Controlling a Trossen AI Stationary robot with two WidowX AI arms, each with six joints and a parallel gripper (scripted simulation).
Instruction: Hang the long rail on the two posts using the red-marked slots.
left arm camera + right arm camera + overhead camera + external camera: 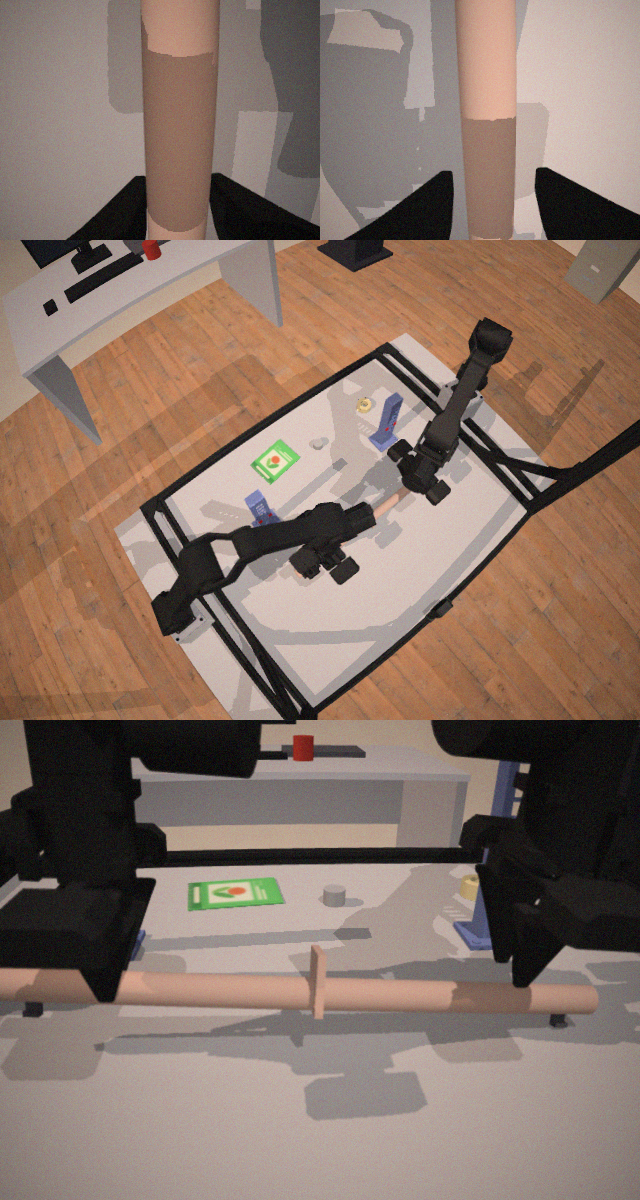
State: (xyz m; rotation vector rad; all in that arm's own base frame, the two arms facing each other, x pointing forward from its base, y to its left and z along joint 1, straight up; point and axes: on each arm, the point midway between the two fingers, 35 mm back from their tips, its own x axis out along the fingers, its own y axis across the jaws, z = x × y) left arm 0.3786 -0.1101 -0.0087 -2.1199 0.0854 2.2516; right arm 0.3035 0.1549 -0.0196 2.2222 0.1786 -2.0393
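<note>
The long peach rail (385, 506) (217, 989) (180, 125) (487, 75) hangs level a little above the table, with a thin flange (317, 980) at its middle and a small dark hook under each end (32, 1008) (557, 1019). My left gripper (323, 562) (103, 988) (177, 184) is shut on the rail near one end. My right gripper (416, 485) (522, 980) (494, 180) straddles the rail near the other end, its fingers open with a gap on each side. Two blue slotted posts with red marks stand behind: a tall one (388, 418) (509, 776) and one (258, 506) partly hidden by the left arm.
A green card (275, 461) (235, 893), a small grey cylinder (317, 443) (333, 895) and a yellow roll (363, 404) (469, 886) lie at the back of the table. A black frame (310, 855) rims the table. A grey desk stands beyond.
</note>
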